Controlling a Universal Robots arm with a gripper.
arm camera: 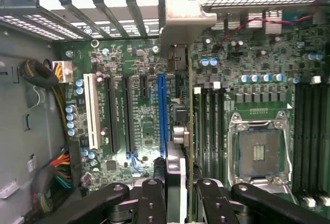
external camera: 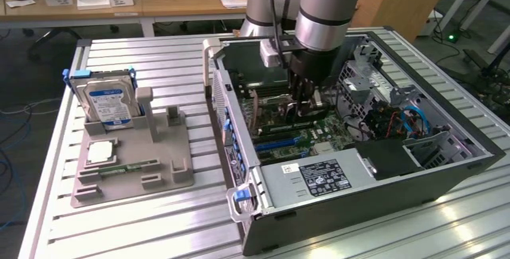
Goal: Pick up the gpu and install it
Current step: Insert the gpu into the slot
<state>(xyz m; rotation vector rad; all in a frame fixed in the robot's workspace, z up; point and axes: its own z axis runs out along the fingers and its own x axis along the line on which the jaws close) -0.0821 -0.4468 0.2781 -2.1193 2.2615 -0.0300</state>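
The hand (arm camera: 181, 203) is clenched on the gpu (arm camera: 178, 126), which stands on edge between its fingers over the motherboard (arm camera: 134, 79) inside the open computer case (external camera: 383, 205). Its long axis runs alongside the blue slot (arm camera: 162, 110), and the silver bracket (arm camera: 181, 15) points away from the hand, toward the case's rear openings.

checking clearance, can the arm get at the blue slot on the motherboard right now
Probably yes: the case lies open, the jaws hold the gpu close to the blue slot, and nothing covers that slot.
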